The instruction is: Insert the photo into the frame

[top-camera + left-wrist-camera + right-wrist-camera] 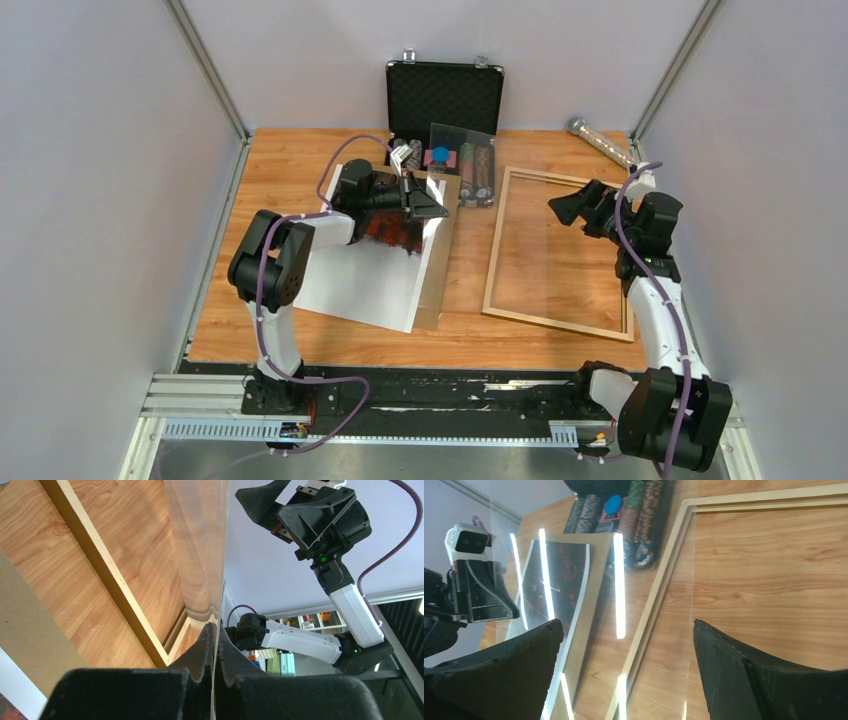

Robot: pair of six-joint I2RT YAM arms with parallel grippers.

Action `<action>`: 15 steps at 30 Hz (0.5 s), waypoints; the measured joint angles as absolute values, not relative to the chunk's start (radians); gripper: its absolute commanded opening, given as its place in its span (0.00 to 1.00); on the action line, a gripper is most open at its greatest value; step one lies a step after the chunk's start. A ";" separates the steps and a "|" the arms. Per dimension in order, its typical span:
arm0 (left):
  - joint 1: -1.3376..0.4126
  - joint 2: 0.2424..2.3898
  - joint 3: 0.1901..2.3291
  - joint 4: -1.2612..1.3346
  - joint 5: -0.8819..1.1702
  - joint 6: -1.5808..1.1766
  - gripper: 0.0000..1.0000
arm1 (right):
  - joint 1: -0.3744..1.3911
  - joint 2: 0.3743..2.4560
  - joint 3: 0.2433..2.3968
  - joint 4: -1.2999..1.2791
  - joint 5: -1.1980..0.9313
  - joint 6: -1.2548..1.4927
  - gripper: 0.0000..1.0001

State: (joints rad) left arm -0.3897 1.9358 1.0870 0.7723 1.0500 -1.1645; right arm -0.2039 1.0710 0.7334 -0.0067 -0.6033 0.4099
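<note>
The photo (365, 275) lies flat on the table's left half, dark red trees at its far end, and rests on a brown backing panel (436, 270). Under the right arm, on the right side of the table, lies the light wooden frame (500, 250). My left gripper (437, 205) is above the photo's far end, shut on the edge of a clear pane (465, 160) that is held roughly level. From the left wrist, the jaws (215, 630) pinch the thin pane (200, 545). My right gripper (565, 208) hovers open over the frame's far end, nothing between its fingers (626, 625). The photo (559, 575) and frame rail (664, 590) show through the pane.
An open black case (445, 95) with rows of poker chips (478, 175) stands at the back centre, just behind the lifted pane. A silver cylinder (600, 140) lies at the back right corner. Grey walls close in the table on three sides.
</note>
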 measured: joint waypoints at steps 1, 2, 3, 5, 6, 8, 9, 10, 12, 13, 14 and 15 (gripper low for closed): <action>-0.393 1.936 1.089 0.764 1.045 -1.164 0.00 | -0.210 1.069 0.733 -0.012 -0.600 0.407 1.00; -0.396 1.935 1.090 0.757 1.043 -1.163 0.00 | -0.220 1.063 0.733 -0.023 -0.593 0.398 1.00; -0.400 1.935 1.092 0.750 1.039 -1.161 0.00 | -0.230 1.056 0.733 -0.035 -0.587 0.390 1.00; -0.409 1.935 1.098 0.736 1.032 -1.160 0.00 | -0.256 1.038 0.731 -0.059 -0.575 0.377 1.00; -0.414 1.935 1.104 0.726 1.027 -1.160 0.00 | -0.267 1.031 0.731 -0.069 -0.572 0.373 1.00; -0.423 1.935 1.114 0.713 1.018 -1.159 0.00 | -0.292 1.014 0.724 -0.080 -0.563 0.360 1.00; -0.427 1.935 1.121 0.704 1.015 -1.156 0.00 | -0.302 1.008 0.722 -0.091 -0.556 0.352 1.00; -0.431 1.935 1.129 0.692 1.011 -1.152 0.00 | -0.310 1.003 0.721 -0.101 -0.549 0.344 1.00; -0.437 1.935 1.147 0.660 1.005 -1.141 0.00 | -0.327 0.998 0.720 -0.128 -0.523 0.319 0.99; -0.440 1.935 1.156 0.642 1.000 -1.135 0.00 | -0.333 0.998 0.720 -0.137 -0.513 0.308 0.99; -0.444 1.935 1.167 0.623 0.996 -1.128 0.00 | -0.339 0.998 0.720 -0.147 -0.501 0.297 0.99; -0.447 1.935 1.173 0.609 0.992 -1.122 0.00 | -0.346 0.999 0.720 -0.158 -0.494 0.287 0.99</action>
State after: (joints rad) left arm -0.4473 1.9354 1.1732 0.6094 0.9924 -1.1225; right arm -0.3462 0.9989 0.7200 -0.1577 -0.4938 0.2871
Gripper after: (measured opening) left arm 0.008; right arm 0.995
